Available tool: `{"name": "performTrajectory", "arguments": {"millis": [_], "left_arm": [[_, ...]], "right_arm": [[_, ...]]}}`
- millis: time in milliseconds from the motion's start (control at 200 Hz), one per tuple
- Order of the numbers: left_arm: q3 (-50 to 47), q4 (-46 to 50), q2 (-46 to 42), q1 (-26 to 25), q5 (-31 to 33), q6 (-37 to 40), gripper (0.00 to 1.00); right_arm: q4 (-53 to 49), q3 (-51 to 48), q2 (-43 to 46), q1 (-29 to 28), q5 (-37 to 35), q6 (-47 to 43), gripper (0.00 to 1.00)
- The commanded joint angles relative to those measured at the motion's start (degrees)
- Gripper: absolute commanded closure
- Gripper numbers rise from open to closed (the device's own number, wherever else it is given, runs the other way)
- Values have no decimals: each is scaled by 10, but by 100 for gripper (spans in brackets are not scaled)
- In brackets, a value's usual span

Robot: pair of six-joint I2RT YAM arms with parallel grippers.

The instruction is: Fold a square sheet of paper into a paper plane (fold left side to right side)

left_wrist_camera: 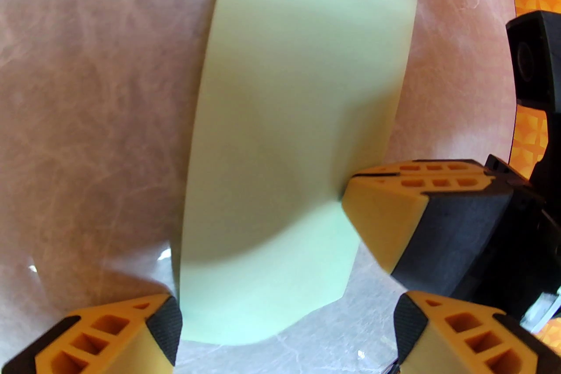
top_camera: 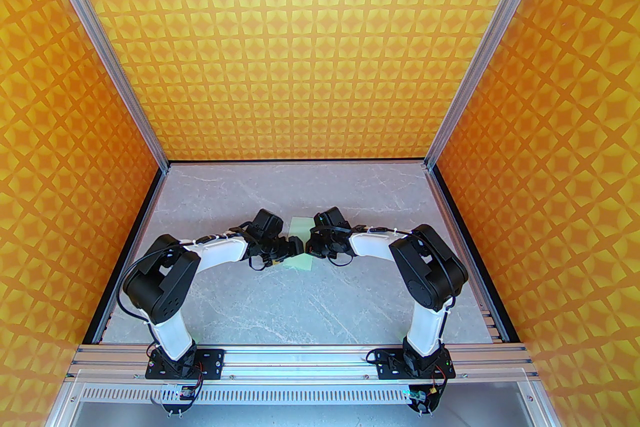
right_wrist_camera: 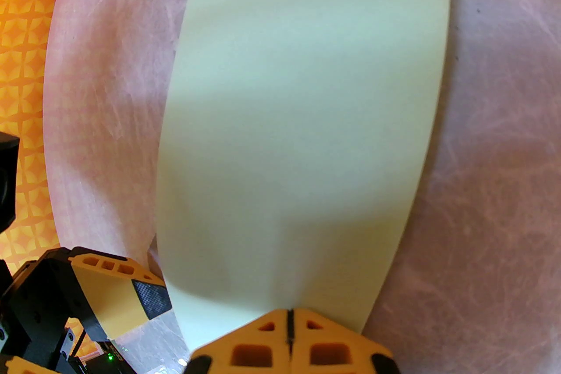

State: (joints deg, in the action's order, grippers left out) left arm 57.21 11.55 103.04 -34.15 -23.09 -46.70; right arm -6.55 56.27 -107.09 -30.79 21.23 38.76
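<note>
Left gripper (left_wrist_camera: 289, 319), left of centre in the top view: fingers apart, straddling the near edge of the square sheet of paper (top_camera: 299, 226). The sheet lay mid-frame on the surface (top_camera: 325, 305), between both arms. Right gripper (right_wrist_camera: 289, 335) was closed, its fingertips resting on top of the sheet. Risks: the resting fingertips could slip, or the sheet could skew under the pull, leaving an off-square crease.
</note>
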Motion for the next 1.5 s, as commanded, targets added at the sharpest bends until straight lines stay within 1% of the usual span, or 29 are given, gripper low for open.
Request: {"name": "performTrajectory", "arguments": {"millis": [0, 250, 410, 495, 605, 755, 920, 1270, 1375, 1495], "left_arm": [[23, -93, 26, -10, -16, 6, 15], [4, -124, 5, -8, -6, 14, 14], [0, -125, 5, -6, -4, 25, 14], [-1, -124, 2, -1, 8, 35, 14], [9, -125, 13, 8, 9, 47, 14], [37, -103, 33, 16, 17, 64, 14], [22, -100, 21, 15, -9, 58, 15], [-68, -106, -64, 4, -46, 28, 16], [-85, -133, -79, 4, -60, 16, 17], [-98, -184, -75, 4, -84, -7, 19]], "right_arm": [[-35, -21, -3, -5, -14, 8, 100], [-32, -28, -3, -6, -17, 11, 100], [-34, -28, -5, -6, -16, 11, 100], [-35, -28, -6, -6, -15, 11, 100], [-31, -31, -7, -6, -13, 13, 100], [-32, -32, -9, -6, -13, 13, 100], [-35, -28, -10, -6, -16, 14, 100], [-37, -21, -19, -6, -19, 15, 100], [-40, -21, -19, -6, -20, 14, 100], [-42, -22, -18, -6, -20, 14, 100]]}}
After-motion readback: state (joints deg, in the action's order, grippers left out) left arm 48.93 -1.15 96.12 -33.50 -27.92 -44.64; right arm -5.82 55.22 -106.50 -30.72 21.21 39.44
